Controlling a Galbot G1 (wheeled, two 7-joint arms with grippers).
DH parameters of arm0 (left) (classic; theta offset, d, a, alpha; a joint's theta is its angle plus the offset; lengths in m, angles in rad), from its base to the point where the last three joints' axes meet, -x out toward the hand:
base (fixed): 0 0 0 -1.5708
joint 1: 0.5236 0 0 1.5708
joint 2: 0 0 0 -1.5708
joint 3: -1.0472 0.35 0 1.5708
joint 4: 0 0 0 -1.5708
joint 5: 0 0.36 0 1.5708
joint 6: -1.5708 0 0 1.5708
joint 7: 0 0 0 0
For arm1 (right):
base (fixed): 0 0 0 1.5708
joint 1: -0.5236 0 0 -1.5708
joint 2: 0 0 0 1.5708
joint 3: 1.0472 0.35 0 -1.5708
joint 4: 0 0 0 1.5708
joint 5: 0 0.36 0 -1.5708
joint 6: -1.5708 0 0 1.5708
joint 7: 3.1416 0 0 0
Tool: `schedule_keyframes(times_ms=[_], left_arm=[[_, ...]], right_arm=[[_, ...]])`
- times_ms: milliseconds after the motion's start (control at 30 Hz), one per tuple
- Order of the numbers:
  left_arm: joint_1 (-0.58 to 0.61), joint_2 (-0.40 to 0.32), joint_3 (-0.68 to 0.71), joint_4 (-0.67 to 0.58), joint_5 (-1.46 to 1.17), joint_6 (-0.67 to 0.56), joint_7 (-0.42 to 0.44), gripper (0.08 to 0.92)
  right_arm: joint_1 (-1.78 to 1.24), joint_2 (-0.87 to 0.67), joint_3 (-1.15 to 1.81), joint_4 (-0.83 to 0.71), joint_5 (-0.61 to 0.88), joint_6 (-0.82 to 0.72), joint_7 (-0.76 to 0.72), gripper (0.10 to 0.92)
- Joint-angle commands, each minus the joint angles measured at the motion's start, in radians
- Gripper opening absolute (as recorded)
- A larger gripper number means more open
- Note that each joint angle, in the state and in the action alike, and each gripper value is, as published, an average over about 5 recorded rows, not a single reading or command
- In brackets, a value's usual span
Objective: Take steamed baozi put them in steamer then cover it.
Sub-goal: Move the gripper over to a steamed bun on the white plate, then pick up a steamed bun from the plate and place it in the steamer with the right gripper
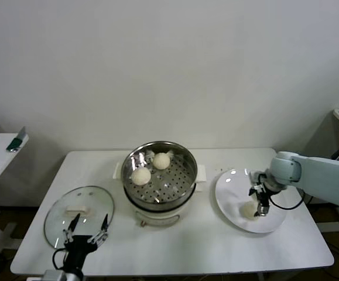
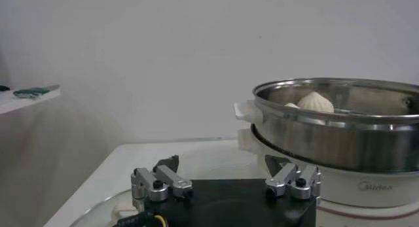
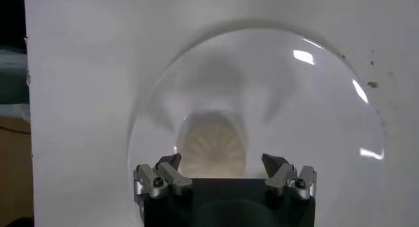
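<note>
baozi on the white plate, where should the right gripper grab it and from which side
Probably straight down from above, jaws closing across the widest middle of the baozi. It sits alone on the plate, a low pleated dome with no handle. The open right gripper already hangs right over it.

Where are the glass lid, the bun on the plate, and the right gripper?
glass lid (image 1: 79, 212): head view, its glass near the handle.
bun on the plate (image 3: 213, 148): right wrist view, its pleated top.
right gripper (image 3: 222, 166): right wrist view, midway between open fingertips.
</note>
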Motion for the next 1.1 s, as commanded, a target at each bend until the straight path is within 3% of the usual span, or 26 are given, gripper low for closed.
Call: schedule_keyframes(times_ms=[33,167,433,600,867,1100], left_arm=[[-0.004,0.001,0.002,0.002,0.002,0.003,0.001,0.823],[-0.007,0.002,0.002,0.004,0.002,0.005,0.001,0.823],[-0.014,0.003,0.003,0.007,0.002,0.005,0.001,0.823],[-0.015,0.004,0.001,0.008,0.001,0.004,0.001,0.823],[-0.019,0.003,0.01,0.003,0.009,0.005,0.001,0.823],[-0.022,0.007,0.012,-0.008,0.011,0.007,0.002,0.823]], right_arm=[[-0.079,0.018,0.042,-0.031,-0.024,-0.01,0.01,0.823],[-0.078,0.023,0.046,-0.045,-0.033,-0.009,0.008,0.808],[-0.043,0.025,0.026,-0.037,-0.025,0.001,-0.015,0.674],[0.079,0.032,-0.033,-0.017,-0.029,0.056,-0.069,0.638],[0.543,0.179,-0.214,-0.006,0.004,0.274,-0.219,0.636],[0.72,0.337,-0.112,0.043,-0.009,0.493,-0.267,0.636]])
